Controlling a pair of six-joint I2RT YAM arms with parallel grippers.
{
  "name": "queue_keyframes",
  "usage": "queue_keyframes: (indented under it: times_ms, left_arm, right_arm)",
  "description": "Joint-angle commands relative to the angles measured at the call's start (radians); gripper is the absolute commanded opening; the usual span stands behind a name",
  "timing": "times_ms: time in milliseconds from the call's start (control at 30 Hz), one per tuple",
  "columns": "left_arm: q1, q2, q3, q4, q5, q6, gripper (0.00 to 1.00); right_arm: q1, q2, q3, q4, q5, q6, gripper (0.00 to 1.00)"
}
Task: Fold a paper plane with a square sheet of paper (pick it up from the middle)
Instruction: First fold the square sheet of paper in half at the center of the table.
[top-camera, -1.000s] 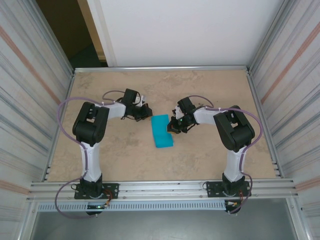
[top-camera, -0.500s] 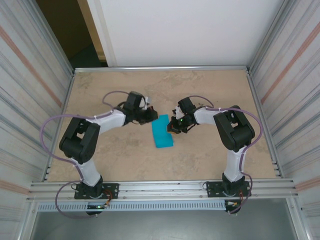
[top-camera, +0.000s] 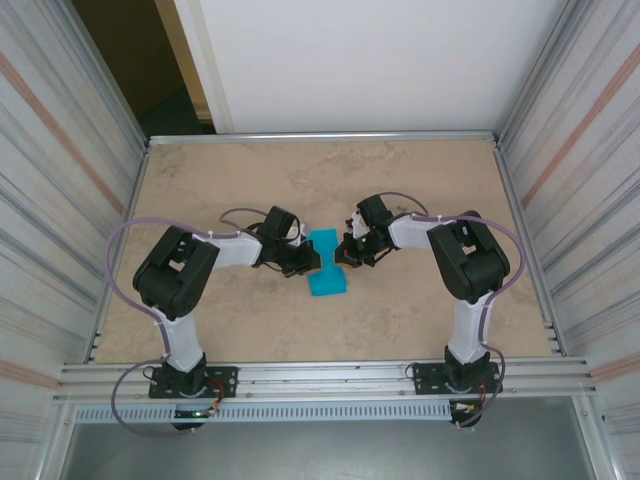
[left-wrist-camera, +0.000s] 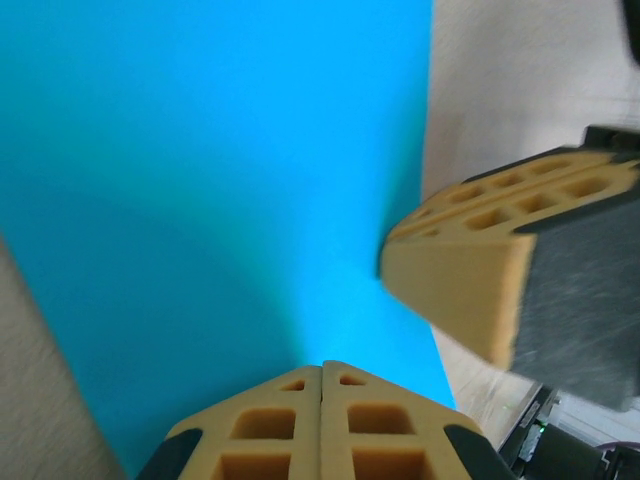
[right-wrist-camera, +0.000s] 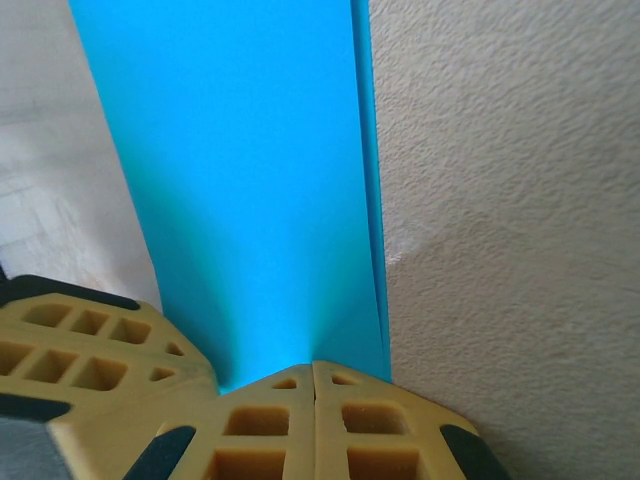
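Observation:
The square sheet of paper (top-camera: 327, 280) is turquoise and lies on the table folded into a narrow rectangle, with no dart shape to it. My left gripper (top-camera: 308, 262) is shut, its tips pressed down on the sheet's left edge. My right gripper (top-camera: 345, 254) is shut too, with its tips on the right edge, opposite the left one. In the left wrist view the shut left gripper (left-wrist-camera: 322, 366) rests on the paper (left-wrist-camera: 220, 180), and the right gripper's fingers (left-wrist-camera: 470, 280) stand just across it. In the right wrist view the right gripper (right-wrist-camera: 313, 364) touches the paper (right-wrist-camera: 240, 170) beside its doubled edge.
The tan table (top-camera: 420, 180) has bare room all around the paper. Striped, curtain-like walls (top-camera: 60, 200) close in left and right, a white panel stands at the back, and an aluminium rail (top-camera: 320, 375) runs along the near edge by the arm bases.
My left arm has swung its shut gripper from above and left of the paper down onto the sheet's left edge. The right gripper has hardly moved.

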Motion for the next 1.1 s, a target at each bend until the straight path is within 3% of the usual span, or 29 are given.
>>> queue_keyframes:
  times_ms: [0,300,400,533,800,933,1067]
  left_arm:
    - [0.002,0.019,-0.026,-0.047,0.025,0.034,0.00]
    - [0.099,-0.106,-0.161,-0.146,-0.033,0.127,0.00]
    - [0.134,-0.207,-0.194,-0.167,-0.021,0.124,0.00]
    - [0.110,-0.304,-0.180,-0.124,0.022,0.047,0.00]
    - [-0.036,-0.140,-0.087,-0.016,-0.003,-0.071,0.00]
    - [-0.036,-0.074,-0.122,0.095,0.037,-0.143,0.00]
    - [-0.033,-0.075,-0.147,0.032,0.002,-0.103,0.00]
  right_arm:
    - [-0.030,0.154,-0.110,-0.202,0.355,0.024,0.00]
    - [-0.031,0.176,-0.104,-0.214,0.371,0.026,0.00]
    - [-0.028,0.175,-0.101,-0.214,0.363,0.020,0.00]
    - [-0.026,0.175,-0.099,-0.214,0.356,0.019,0.00]
    - [-0.025,0.180,-0.096,-0.214,0.360,0.021,0.00]
    - [-0.026,0.175,-0.102,-0.213,0.359,0.021,0.00]
    - [-0.028,0.175,-0.103,-0.208,0.357,0.021,0.00]
